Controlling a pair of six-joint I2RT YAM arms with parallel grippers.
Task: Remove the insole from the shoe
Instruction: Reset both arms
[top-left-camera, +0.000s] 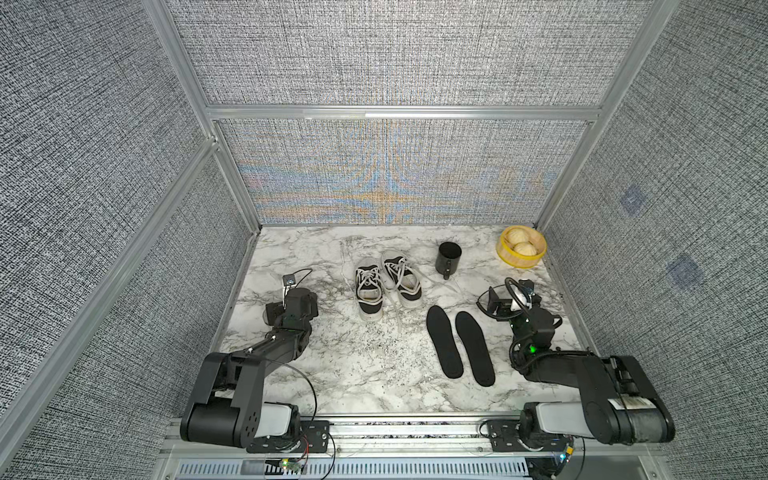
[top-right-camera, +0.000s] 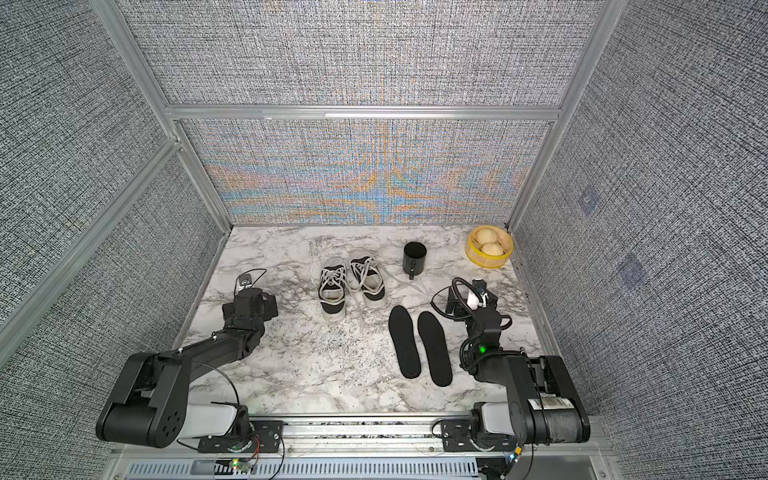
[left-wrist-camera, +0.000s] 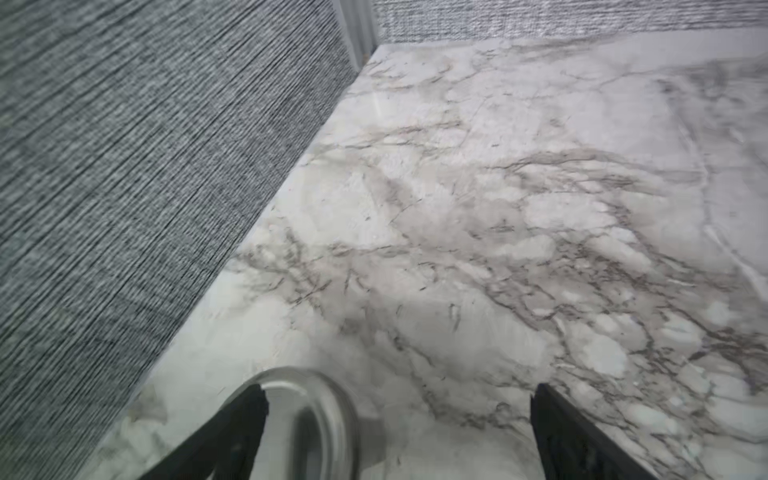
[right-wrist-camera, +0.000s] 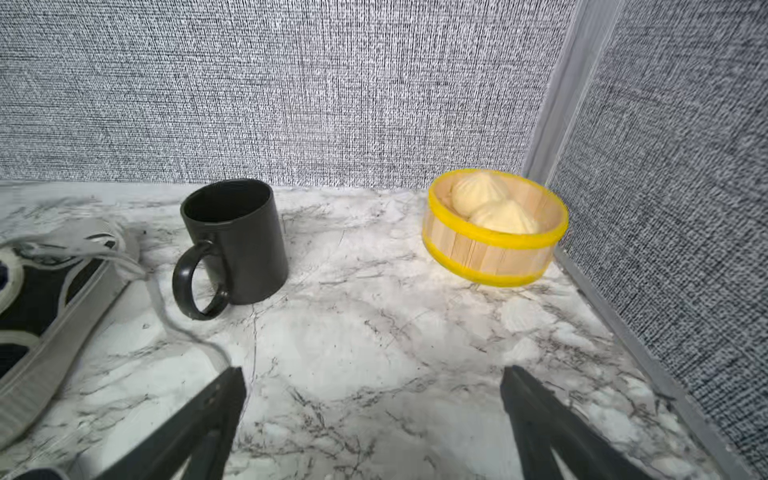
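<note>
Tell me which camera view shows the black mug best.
The right wrist view: the black mug stands close and upright, with its handle and dark open mouth plain to see. Both top views show it small and from above, near the back wall. The left wrist view does not show it.

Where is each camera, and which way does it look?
Top views: high above the front edge, looking down on marble table, sneakers, insoles; left arm, right arm show.
Left wrist: on left arm, facing bare table beside a wall; left jaws open.
Right wrist: on right arm, facing mug, bun basket; right jaws open.
Shared: top views also show mug, bun basket.
</note>
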